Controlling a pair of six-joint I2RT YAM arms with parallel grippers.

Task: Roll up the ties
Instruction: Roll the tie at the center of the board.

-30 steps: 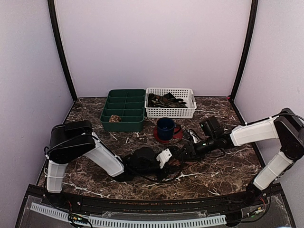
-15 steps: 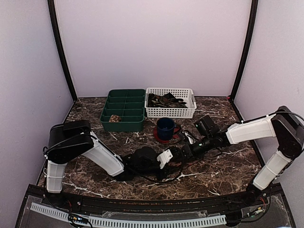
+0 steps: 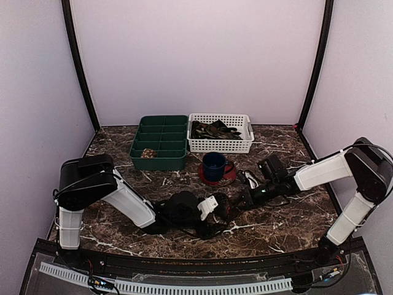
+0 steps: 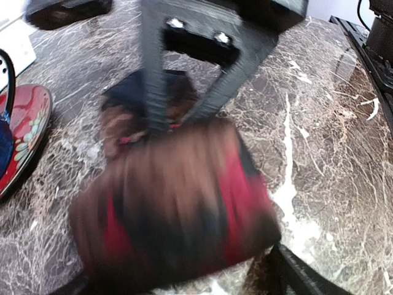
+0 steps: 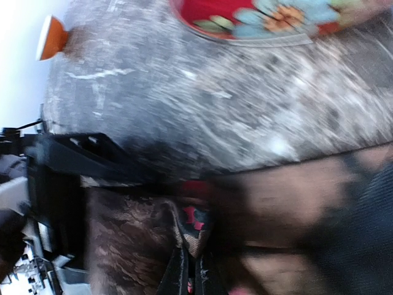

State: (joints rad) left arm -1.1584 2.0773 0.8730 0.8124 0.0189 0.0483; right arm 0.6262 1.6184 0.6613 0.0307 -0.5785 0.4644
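Note:
One dark brown tie (image 3: 228, 208) lies bunched on the marble between my two grippers. In the left wrist view it is a blurred brown, red and black fold (image 4: 178, 203). My left gripper (image 3: 213, 207) is open, and one finger (image 4: 301, 273) shows at the lower right beside the fabric. My right gripper (image 3: 242, 200) is shut on a fold of the tie (image 5: 138, 233), its tips (image 5: 191, 273) pressed together on the cloth. From the left wrist camera its black fingers (image 4: 156, 110) come down onto the tie's far edge. A rolled tie (image 3: 147, 153) sits in the green tray (image 3: 158, 161).
A blue mug (image 3: 214, 165) stands on a red patterned coaster (image 3: 227, 175) just behind the grippers. A white basket (image 3: 248, 142) at the back holds more dark ties (image 3: 214, 129), next to the green tray. Black cables trail by the left gripper.
The right gripper's jaws have come together on the tie. The left gripper's jaws have spread apart, and that arm has drawn slightly to the left.

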